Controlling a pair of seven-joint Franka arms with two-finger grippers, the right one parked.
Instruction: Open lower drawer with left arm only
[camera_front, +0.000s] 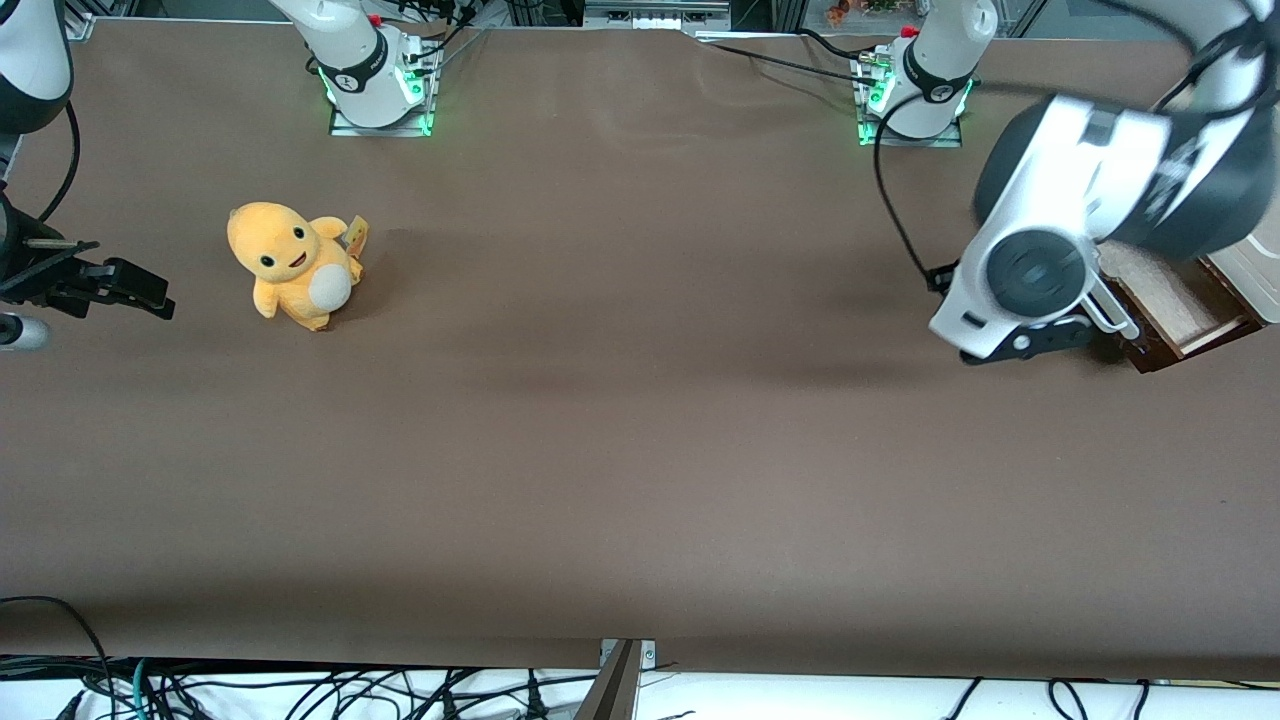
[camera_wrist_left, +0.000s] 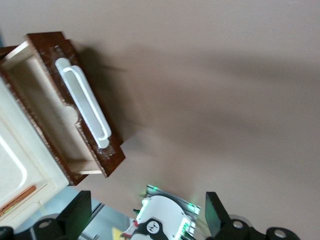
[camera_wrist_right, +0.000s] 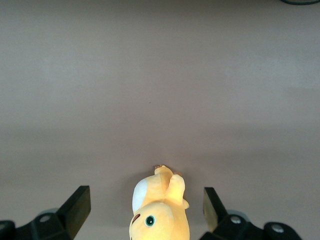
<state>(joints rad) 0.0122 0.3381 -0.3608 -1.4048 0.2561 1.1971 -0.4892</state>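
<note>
Here the lower drawer (camera_front: 1180, 305) sits pulled out of the cream cabinet (camera_front: 1250, 270) at the right edge of the front frame, toward the working arm's end of the table (camera_front: 640, 450); its pale wooden inside (camera_wrist_left: 47, 115) lies exposed, and its dark brown front carries a silver bar handle (camera_wrist_left: 84, 107). The left arm (camera_front: 1090, 190) fills the upper right of the front frame, its white wrist housing hanging over the table just beside the drawer front. The gripper (camera_wrist_left: 145, 212) hovers above bare tabletop near the drawer, its two black fingers (camera_wrist_left: 75, 212) spread wide with nothing between them and clear of the handle. An orange plush toy (camera_front: 293, 265) stands in the upper left of the front frame, toward the parked arm's end and well apart from the drawer.
</note>
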